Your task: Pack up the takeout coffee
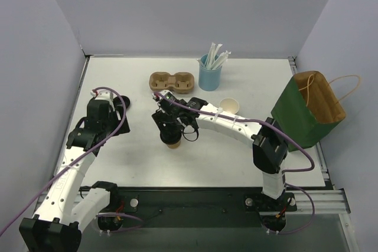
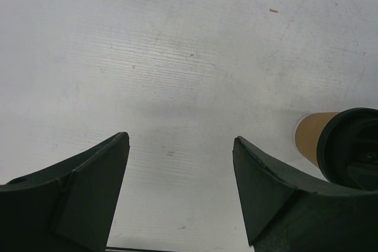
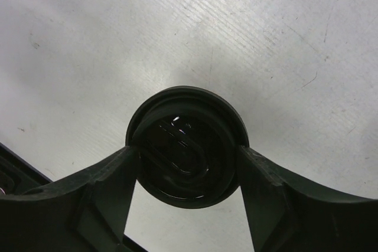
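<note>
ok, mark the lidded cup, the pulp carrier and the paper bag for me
lidded cup [image 2: 308, 138]: left wrist view, tan side wall.
pulp carrier [image 1: 172, 82]: top view, bridge between its two holes.
paper bag [image 1: 297, 114]: top view, green side panel.

Left hand [image 2: 180, 140] open, hovering low — right arm stretched across, right hand [image 3: 188, 150] clamped on black lid [image 3: 186, 107]

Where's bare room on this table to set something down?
Bare: the near strip of white table in front of the black-lidded tan cup, and the far left corner behind the left claw. Crowded: centre back, around brown pulp carrier, blue straw cup and right claw.
</note>
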Motion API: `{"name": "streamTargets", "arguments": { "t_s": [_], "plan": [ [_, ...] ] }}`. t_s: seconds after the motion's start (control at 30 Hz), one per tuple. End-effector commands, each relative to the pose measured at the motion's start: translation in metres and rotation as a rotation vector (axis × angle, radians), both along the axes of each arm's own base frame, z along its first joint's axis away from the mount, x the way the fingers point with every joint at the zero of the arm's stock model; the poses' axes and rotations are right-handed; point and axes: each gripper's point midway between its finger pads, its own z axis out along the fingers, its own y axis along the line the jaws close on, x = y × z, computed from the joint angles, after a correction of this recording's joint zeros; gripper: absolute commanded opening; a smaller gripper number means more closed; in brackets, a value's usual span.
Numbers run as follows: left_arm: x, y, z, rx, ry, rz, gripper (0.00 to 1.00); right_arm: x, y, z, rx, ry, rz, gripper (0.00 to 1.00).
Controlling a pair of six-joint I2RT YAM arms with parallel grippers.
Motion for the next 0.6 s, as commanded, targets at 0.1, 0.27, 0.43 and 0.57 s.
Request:
{"name": "streamTargets", "arguments": {
  "t_s": [0.1, 0.27, 0.43, 0.57],
  "plan": [
    [0.008, 0.006, 0.011, 0.019, -0.060, 0.020, 0.80, 0.006, -0.031, -0.012, -0.137, -0.032, -0.044, 0.59],
    [0.008, 0.008, 0.010, 0.025, -0.054, 0.028, 0.80, 0.014, -0.043, -0.012, -0.125, -0.010, -0.060, 0.56],
    [0.007, 0.009, 0.009, 0.027, -0.051, 0.036, 0.80, 0.024, -0.054, -0.012, -0.125, -0.012, -0.072, 0.53],
    [0.007, 0.011, 0.009, 0.030, -0.052, 0.043, 0.80, 0.045, -0.074, -0.015, -0.136, -0.008, -0.121, 0.52]
  ]
}}
